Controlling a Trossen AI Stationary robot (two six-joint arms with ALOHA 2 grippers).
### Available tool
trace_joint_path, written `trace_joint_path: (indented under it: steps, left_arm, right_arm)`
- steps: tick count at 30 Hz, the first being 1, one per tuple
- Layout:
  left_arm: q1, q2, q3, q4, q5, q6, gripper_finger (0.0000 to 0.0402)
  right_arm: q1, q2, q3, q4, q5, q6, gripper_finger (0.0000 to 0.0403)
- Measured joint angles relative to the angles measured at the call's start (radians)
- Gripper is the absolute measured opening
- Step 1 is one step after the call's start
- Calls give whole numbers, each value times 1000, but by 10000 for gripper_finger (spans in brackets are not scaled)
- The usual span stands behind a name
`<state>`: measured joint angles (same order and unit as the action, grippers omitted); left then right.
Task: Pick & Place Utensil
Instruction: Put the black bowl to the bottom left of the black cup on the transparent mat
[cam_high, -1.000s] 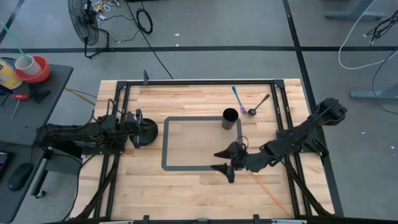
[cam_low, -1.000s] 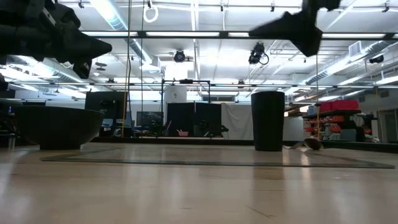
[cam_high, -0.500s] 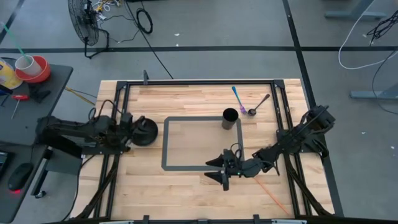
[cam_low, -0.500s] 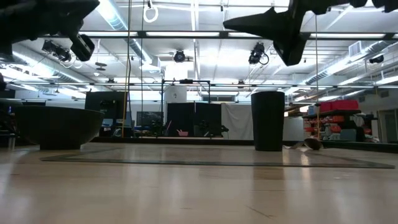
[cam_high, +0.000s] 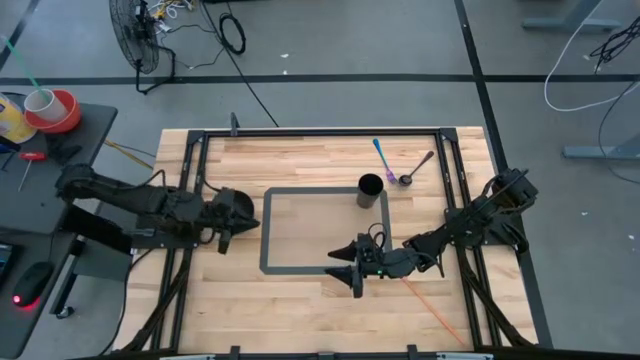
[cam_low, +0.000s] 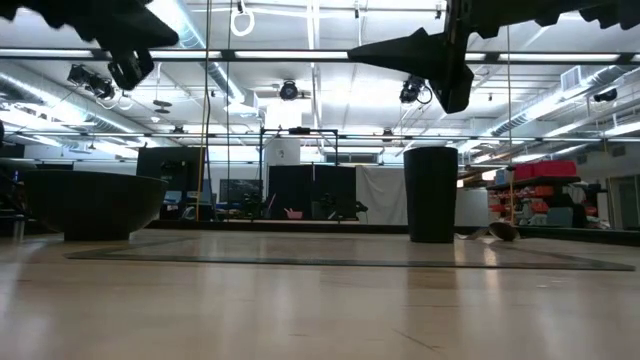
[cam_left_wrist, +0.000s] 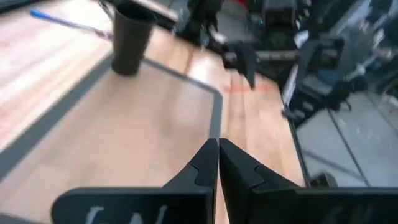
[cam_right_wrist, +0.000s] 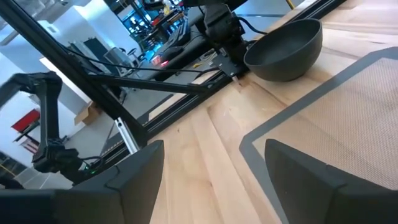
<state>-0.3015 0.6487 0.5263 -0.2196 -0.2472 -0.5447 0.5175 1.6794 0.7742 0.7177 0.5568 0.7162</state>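
Note:
In the high view a black cup (cam_high: 370, 190) stands upright at the far right corner of a grey tape rectangle (cam_high: 265, 230). A blue and purple utensil (cam_high: 383, 160) and a metal spoon (cam_high: 415, 169) lie flat beyond the cup. A thin orange stick (cam_high: 432, 308) lies near the right arm. My right gripper (cam_high: 346, 272) hovers open above the rectangle's near edge, touching nothing. My left gripper (cam_high: 223, 242) is shut, just on the near side of a dark bowl (cam_high: 240, 205). In the left wrist view the left gripper (cam_left_wrist: 217, 149) faces the cup (cam_left_wrist: 130, 37).
The dark bowl (cam_right_wrist: 286, 50) sits on the wood left of the tape rectangle, partly covered by the left arm in the high view. In the low view the bowl (cam_low: 90, 205) and the cup (cam_low: 432, 195) stand far apart, with bare wood inside the rectangle. Black frame rails (cam_high: 445, 170) border the table.
My right gripper has moved toward the table's left and slightly toward the near edge, staying open above the rectangle's near edge. My left arm has swung so that its gripper has moved from beside the bowl toward the near edge. The bowl, the cup and the utensils have stayed put.

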Motion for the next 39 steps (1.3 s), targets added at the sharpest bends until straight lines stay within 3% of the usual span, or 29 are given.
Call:
trace_joint_path:
  steps: [4, 8, 14, 25, 39]
  left_arm:
    - [-76, 61, 89, -102, 51, -46, 19]
    - [-136, 109, 98, -196, 105, -121, 19]
    - [-139, 159, 97, -441, 26, -235, 33]
    - [-69, 170, 69, -476, -64, -246, 152]
    - [-22, 350, 43, -444, -144, -261, 161]
  right_arm:
    - [0, 0, 0, 0, 0, -1, 279]
    - [0, 0, 0, 0, 0, -9, 279]
    - [-14, 0, 0, 0, 0, -48, 280]
    - [-26, -1, 0, 0, 0, -47, 280]
    - [-26, -2, 0, 0, 0, -18, 280]
